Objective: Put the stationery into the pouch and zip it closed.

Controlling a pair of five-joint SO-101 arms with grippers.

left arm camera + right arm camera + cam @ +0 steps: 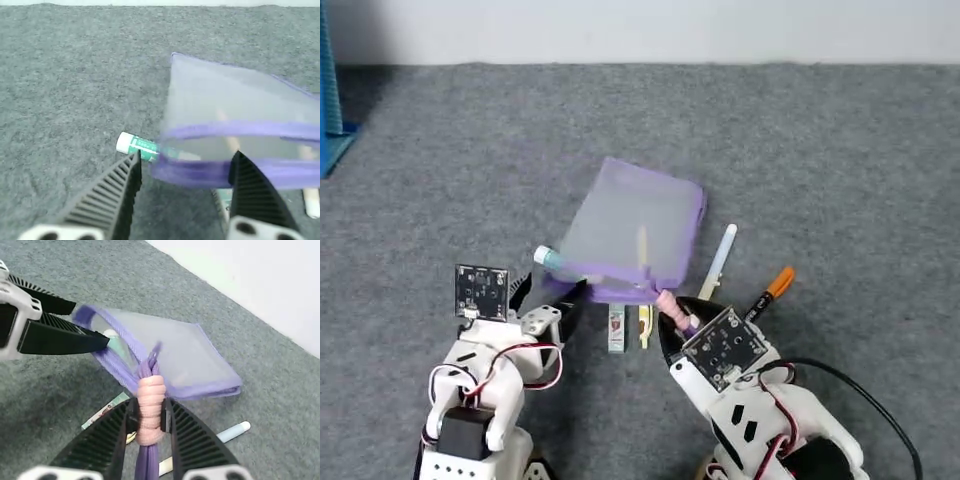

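Note:
A translucent purple pouch [635, 225] lies mid-table, its open zipper edge [225, 170] toward the arms. A green-and-white glue stick [548, 257] pokes out of its left corner [137, 145]. My right gripper [149, 410] is shut on the pink zipper pull [150, 400] and holds it at the pouch's near right corner [672, 305]. My left gripper [185, 162] is open, with the pouch's near left edge between its fingers [120, 182]. A light blue pen [718, 262] and an orange marker [770, 292] lie to the right of the pouch.
A small flat eraser-like piece [616, 328] and a yellow item [644, 325] lie on the grey carpet just in front of the pouch, between the two arms. A blue object [332, 90] stands at the far left edge. A pale wall runs along the back.

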